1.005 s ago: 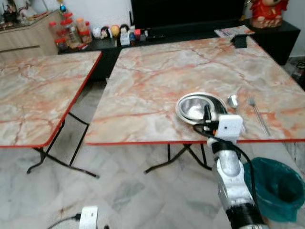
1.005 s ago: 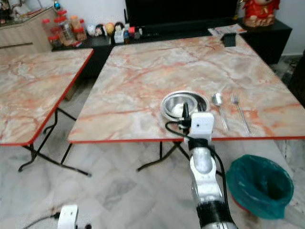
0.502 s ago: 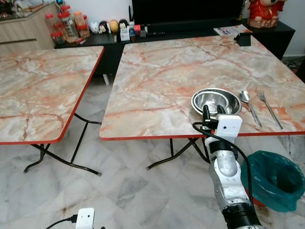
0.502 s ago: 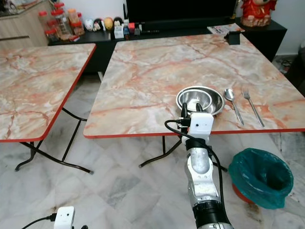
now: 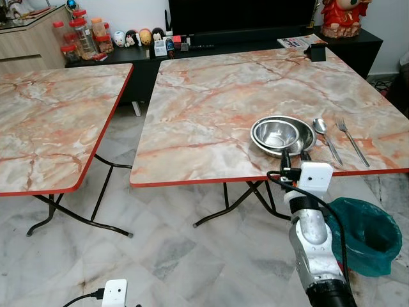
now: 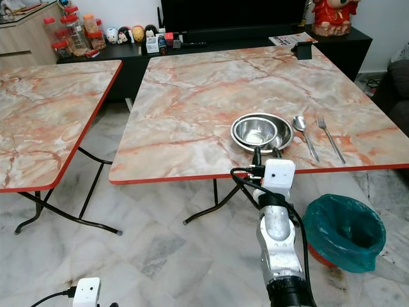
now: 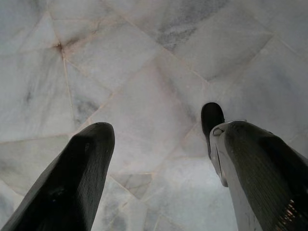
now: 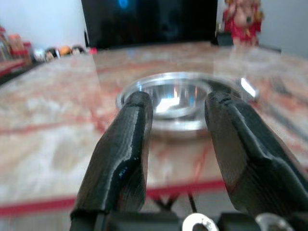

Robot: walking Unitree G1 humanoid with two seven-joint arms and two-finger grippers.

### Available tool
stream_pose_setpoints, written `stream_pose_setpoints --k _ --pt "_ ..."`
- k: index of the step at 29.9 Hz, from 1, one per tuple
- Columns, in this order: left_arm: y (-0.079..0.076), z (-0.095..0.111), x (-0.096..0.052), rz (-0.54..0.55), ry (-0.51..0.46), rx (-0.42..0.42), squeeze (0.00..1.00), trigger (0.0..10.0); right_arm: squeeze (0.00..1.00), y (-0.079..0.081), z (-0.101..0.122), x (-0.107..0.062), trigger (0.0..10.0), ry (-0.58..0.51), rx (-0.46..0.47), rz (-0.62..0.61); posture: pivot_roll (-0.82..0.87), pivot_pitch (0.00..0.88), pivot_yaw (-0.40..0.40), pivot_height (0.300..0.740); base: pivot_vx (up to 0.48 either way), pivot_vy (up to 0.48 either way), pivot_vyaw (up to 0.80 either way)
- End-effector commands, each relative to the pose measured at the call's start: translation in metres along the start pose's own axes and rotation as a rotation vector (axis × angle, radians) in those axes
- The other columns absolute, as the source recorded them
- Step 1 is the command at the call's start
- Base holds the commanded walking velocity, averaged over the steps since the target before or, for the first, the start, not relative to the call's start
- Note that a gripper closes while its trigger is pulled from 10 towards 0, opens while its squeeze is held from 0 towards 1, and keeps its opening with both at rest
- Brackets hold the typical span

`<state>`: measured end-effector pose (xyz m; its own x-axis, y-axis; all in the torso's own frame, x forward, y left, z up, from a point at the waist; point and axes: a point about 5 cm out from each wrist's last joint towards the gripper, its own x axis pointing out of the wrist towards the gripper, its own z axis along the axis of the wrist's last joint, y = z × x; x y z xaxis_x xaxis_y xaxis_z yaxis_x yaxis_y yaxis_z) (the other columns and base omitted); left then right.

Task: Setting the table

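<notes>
A steel bowl point(image 5: 282, 135) sits near the front edge of the marble table point(image 5: 211, 96), nested on a second steel dish. A spoon point(image 5: 324, 135) and a fork point(image 5: 353, 142) lie side by side just right of it. My right gripper point(image 5: 294, 158) is open at the table's front edge, just short of the bowl and touching nothing. In the right wrist view its fingers point(image 8: 130, 130) frame the bowl point(image 8: 173, 98) ahead. My left gripper point(image 7: 154, 127) hangs open above the tiled floor.
A second marble table point(image 5: 51, 121) stands to the left, with a gap of floor between the two. A green-lined bin point(image 5: 364, 233) sits on the floor at the right. A small black box point(image 5: 317, 54) is on the table's far corner. A white camera sits on my left gripper's wrist.
My right gripper has drawn back from over the bowl's rim to the table's front edge, still open. The camera has shifted; bowl, spoon and fork stay put.
</notes>
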<state>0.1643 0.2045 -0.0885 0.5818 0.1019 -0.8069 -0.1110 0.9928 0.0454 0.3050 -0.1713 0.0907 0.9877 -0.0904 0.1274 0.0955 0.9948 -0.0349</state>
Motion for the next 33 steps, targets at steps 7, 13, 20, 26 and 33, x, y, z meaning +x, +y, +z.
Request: stream_pose_setpoints --k 7,13,20,26,33 --pt "0.006 0.0 0.0 0.015 0.005 0.01 0.0 10.0 0.0 -0.007 -0.047 -0.031 10.0 0.186 -0.032 0.023 -0.01 0.042 0.12 0.74 0.0 0.357 0.0" --pt "0.004 0.001 0.0 0.009 0.004 0.014 0.0 10.0 0.0 -0.023 -0.091 -0.069 10.0 0.406 -0.046 -0.02 -0.02 0.033 0.121 0.74 0.0 0.358 0.0" --pt "0.004 0.002 0.0 0.006 0.004 0.017 0.0 10.0 0.0 -0.031 -0.13 -0.109 10.0 0.673 -0.045 -0.036 -0.03 0.033 0.129 0.74 0.0 0.386 0.0" --pt "0.002 0.004 0.001 0.001 0.004 0.019 0.0 10.0 0.0 -0.029 -0.151 -0.139 10.0 0.881 -0.035 -0.027 -0.02 0.031 0.134 0.74 0.0 0.48 0.0" --pt "0.001 0.008 0.002 0.004 -0.005 0.012 0.0 10.0 0.0 -0.024 -0.158 -0.153 10.0 0.97 -0.006 -0.013 -0.01 0.029 0.134 0.74 0.0 0.48 0.0"
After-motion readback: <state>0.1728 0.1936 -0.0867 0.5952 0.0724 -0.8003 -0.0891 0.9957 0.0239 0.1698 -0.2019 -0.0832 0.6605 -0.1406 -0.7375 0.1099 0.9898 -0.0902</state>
